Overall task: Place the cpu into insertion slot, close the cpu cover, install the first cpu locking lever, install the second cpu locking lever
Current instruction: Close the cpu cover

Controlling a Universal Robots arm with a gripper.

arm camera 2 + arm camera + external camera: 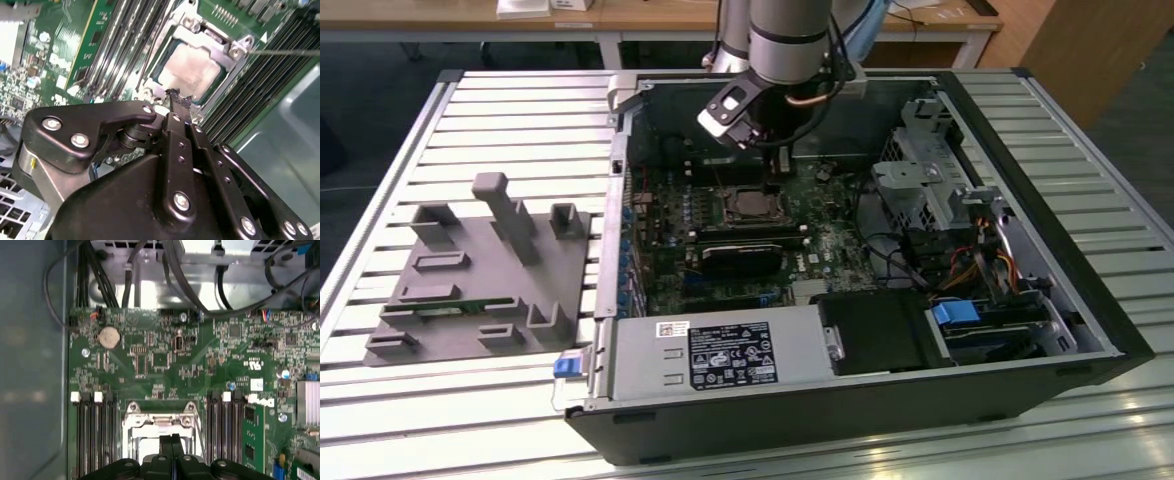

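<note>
The cpu [192,70], with its dull silver top, sits in the insertion slot on the green board, and the slot's pin field is hidden beneath it. The silvery cpu cover [202,32] lies flat over it, framing the chip. A thin locking lever [285,51] sticks out from one socket corner, and another thin lever [148,50] runs along the opposite side. My gripper [178,97] is shut with nothing between its fingers. Its tips hover at the socket's edge in both wrist views [171,440]. In the exterior view the gripper [774,170] hangs just behind the socket [750,205].
Memory slots [95,435] flank the socket on both sides. A circuit card stands in front of it. Case walls, a drive cage [921,185], cables [200,300] and the power supply [720,355] ring the board. A grey fixture [480,270] stands at the exterior view's left.
</note>
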